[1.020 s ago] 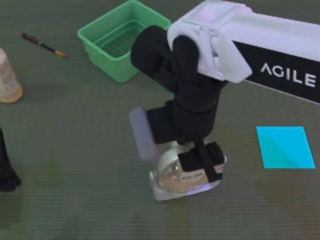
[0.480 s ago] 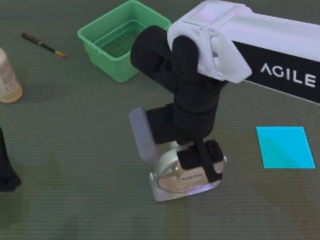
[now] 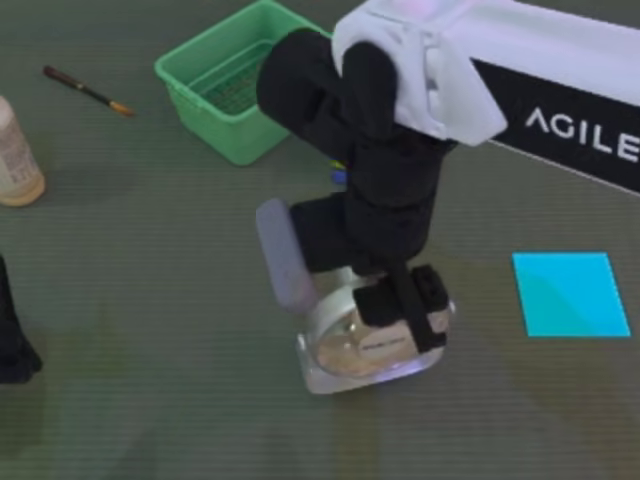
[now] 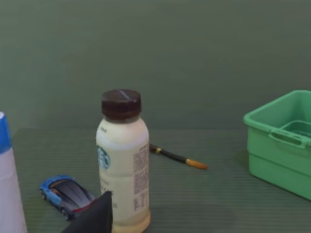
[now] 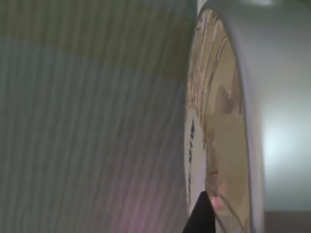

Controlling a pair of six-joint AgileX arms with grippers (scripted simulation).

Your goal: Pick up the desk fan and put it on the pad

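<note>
The desk fan [image 3: 345,350], silver-grey with a pale beige centre, is at the middle of the table in the top view. Its flat grey base [image 3: 283,255] points toward the near side. My right gripper [image 3: 400,315] is shut on the fan's ring guard from above. The right wrist view is filled by the fan [image 5: 218,121] close up, with one dark fingertip [image 5: 201,216] against its face. The cyan pad [image 3: 570,293] lies flat to the fan's right, apart from it. My left gripper [image 3: 12,340] is parked at the table's left edge, with one fingertip [image 4: 95,218] showing.
A green basket [image 3: 240,80] stands at the back, behind the fan. A paintbrush [image 3: 88,90] lies at the back left. A capped drink bottle [image 3: 15,155] stands at the left edge. The left wrist view also shows a blue toy car [image 4: 65,194] beside the bottle [image 4: 122,160].
My right arm has risen slightly and the fan has moved with it, base and ring shifting a little toward the far side. The left arm has not moved.
</note>
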